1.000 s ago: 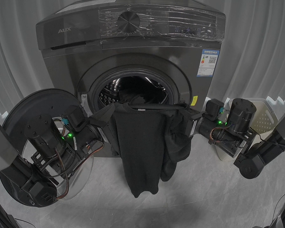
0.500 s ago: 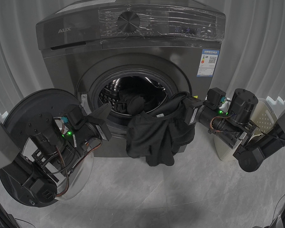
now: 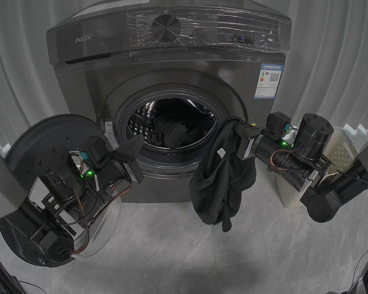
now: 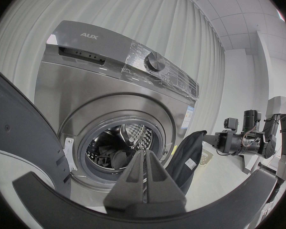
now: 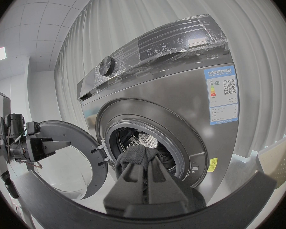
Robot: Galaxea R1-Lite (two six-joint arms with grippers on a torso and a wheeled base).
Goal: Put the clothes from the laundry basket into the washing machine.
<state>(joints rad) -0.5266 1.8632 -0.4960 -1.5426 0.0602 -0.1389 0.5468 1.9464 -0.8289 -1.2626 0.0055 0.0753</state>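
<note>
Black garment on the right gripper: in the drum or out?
Out. The black garment hangs from the right gripper, outside the washing machine opening.

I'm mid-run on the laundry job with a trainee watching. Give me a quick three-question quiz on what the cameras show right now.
1. True or false: the right claw grips a black garment that hangs outside the washing machine.
2. Pick one. The left claw is: A) shut and empty, B) shut on the garment, C) wide open.
3. Fill the gap: the machine's door stands ____.

Key: 1 true; 2 A; 3 open.
</note>
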